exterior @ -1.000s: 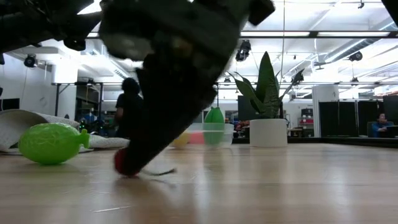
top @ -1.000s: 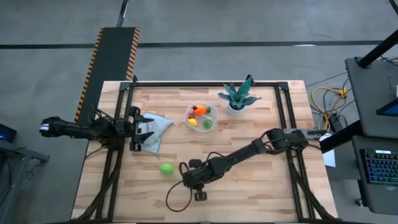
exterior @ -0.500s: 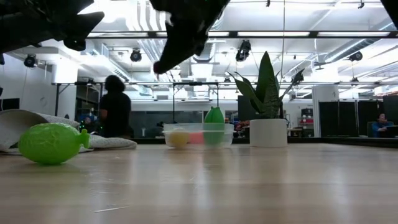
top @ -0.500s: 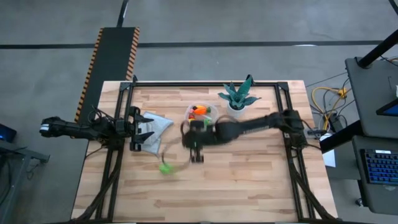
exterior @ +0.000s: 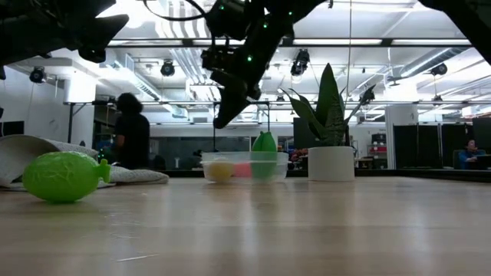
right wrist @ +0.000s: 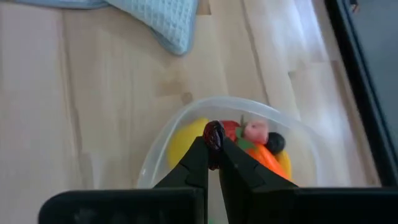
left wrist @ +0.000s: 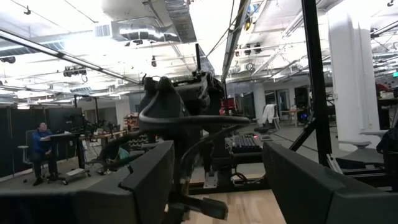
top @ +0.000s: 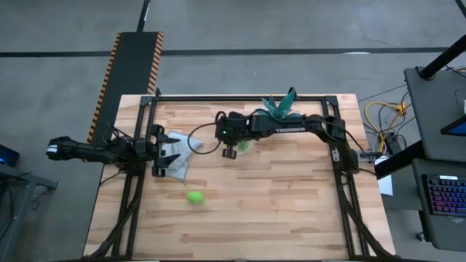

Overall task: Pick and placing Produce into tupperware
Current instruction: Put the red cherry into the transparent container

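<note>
Teal plant (top: 280,109) in white pot at bench (top: 291,204) rear; blue-grey cloth (top: 177,153) left; person (exterior: 132,142) behind.

A pale wooden plank table (top: 277,204) with a black metal frame stands on a grey concrete floor (top: 240,25) crossed by a dark line. A black ramp with orange-and-black hazard stripes (top: 127,69) lies beside it. At one side is a dark desk with a lit keyboard (top: 444,195). Beyond, white ceiling ducts (exterior: 184,61) and strip lights (exterior: 368,42) hang over an open workshop; a dark-clothed person (exterior: 132,138) stands there, possibly at a bench.
</note>
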